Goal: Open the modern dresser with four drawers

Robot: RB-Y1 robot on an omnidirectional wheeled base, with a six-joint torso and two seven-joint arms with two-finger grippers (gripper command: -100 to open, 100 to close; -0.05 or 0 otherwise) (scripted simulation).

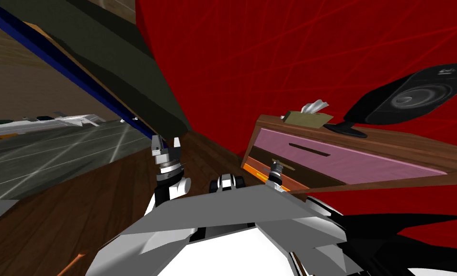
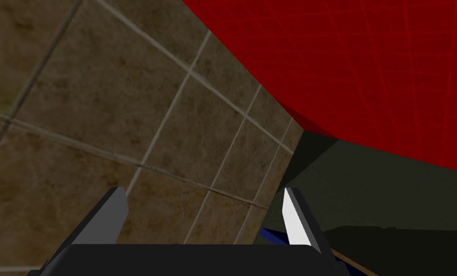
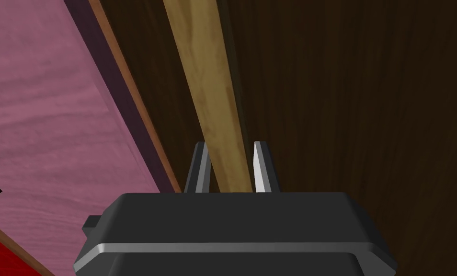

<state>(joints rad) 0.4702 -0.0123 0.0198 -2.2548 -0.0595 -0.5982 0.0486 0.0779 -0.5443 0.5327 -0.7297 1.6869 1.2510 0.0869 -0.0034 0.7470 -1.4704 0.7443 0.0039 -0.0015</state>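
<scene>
The dresser stands against the red wall with its front turned toward me, and its long side runs along that wall. Its frame is brown wood with a visible grain. The top drawer has a flat pink front with a dark slot cut in it. The drawer below it is dark brown and carries a pale tan wooden bar handle that lies along the drawer's width, parallel to the pink drawer's edge.

The right gripper is at this handle, and its fingers are drawn in narrow, pressing the bar from both sides.

On the dresser's top sit a tan tissue box and a rounded black speaker.

The left gripper is raised well apart from the dresser's near corner, with its blades spread wide and nothing between them. Bare wooden floor stretches out from the dresser's front on that side.
</scene>
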